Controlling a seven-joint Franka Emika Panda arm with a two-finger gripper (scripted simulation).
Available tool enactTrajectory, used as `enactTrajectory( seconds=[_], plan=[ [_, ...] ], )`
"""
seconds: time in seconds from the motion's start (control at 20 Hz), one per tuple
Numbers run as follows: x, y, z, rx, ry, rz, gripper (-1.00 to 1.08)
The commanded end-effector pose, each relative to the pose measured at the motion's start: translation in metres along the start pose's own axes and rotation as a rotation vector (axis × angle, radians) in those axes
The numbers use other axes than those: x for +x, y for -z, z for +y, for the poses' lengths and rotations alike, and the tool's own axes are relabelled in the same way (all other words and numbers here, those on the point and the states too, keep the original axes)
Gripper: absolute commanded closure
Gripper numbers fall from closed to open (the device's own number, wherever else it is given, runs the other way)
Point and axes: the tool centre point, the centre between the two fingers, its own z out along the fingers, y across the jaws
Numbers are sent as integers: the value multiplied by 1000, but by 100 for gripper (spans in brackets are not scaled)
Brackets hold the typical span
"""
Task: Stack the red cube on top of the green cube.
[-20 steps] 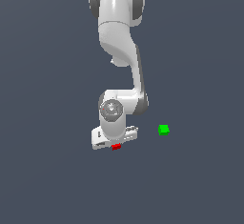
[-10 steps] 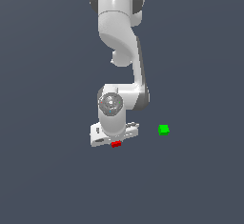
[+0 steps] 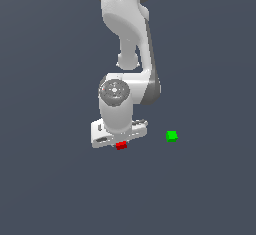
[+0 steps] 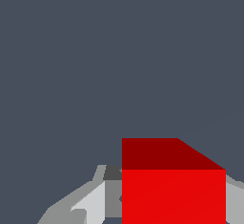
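Observation:
In the exterior view the tiny red cube (image 3: 121,145) sits between the fingertips of my gripper (image 3: 120,143), just under the white hand. The gripper is shut on it and holds it a little above the floor. In the wrist view the red cube (image 4: 172,185) fills the space between the two grey fingers (image 4: 93,203), with a finger against each side. The tiny green cube (image 3: 171,136) lies on the floor to the exterior view's right of the gripper, apart from it. It is out of the wrist view.
The floor (image 3: 50,189) is a plain dark grey surface. The white arm (image 3: 125,34) rises above the gripper.
The gripper has risen a little with the red cube in it. The green cube has not moved.

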Motion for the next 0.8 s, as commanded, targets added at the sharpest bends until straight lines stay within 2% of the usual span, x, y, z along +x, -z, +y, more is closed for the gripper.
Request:
enactTrajectory(
  seconds=[0.0,0.4,0.75],
  plan=[
    [0,7,0,0,0,-1,108],
    [0,6,-5,0,0,0,108],
    [-2,-3,-46,0,0,0,108]
  ],
)
